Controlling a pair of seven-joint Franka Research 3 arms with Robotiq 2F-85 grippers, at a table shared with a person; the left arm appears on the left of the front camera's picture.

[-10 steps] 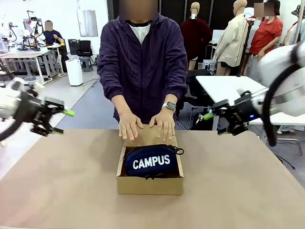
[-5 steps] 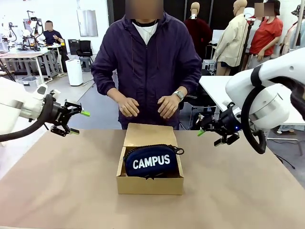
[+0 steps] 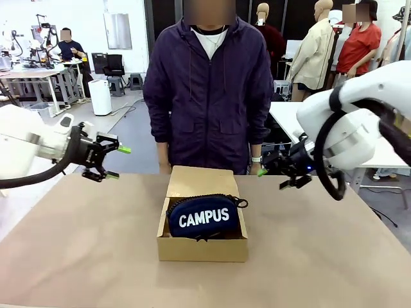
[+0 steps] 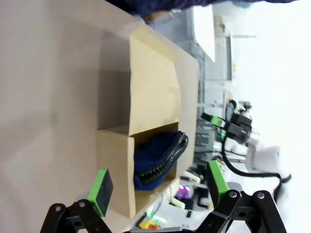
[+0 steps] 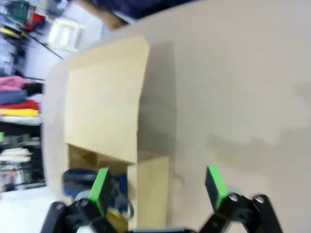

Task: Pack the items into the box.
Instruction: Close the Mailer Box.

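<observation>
The brown cardboard box (image 3: 202, 248) stands mid-table with its flap lid (image 3: 200, 181) folded back toward the person. The navy "CAMPUS" pouch (image 3: 204, 218) lies inside it, filling the opening. My left gripper (image 3: 117, 162) hovers open above the table, left of the box and level with its far edge. On the other side my right gripper (image 3: 273, 179) also hangs open. From the left wrist, the open gripper (image 4: 158, 187) looks at the box's side (image 4: 115, 170) and the pouch (image 4: 158, 158). From the right wrist, the open gripper (image 5: 158, 187) sees the lid (image 5: 104, 102), the pouch (image 5: 80, 177) and a yellow speck beside it.
A person in a dark purple jacket (image 3: 209, 96) stands at the far edge of the table behind the box, arms down. Bare tabletop (image 3: 334, 250) lies on both sides of the box and in front of it.
The person's hands lifted off the lid and dropped to their sides. Both grippers swung inward toward the box, still open.
</observation>
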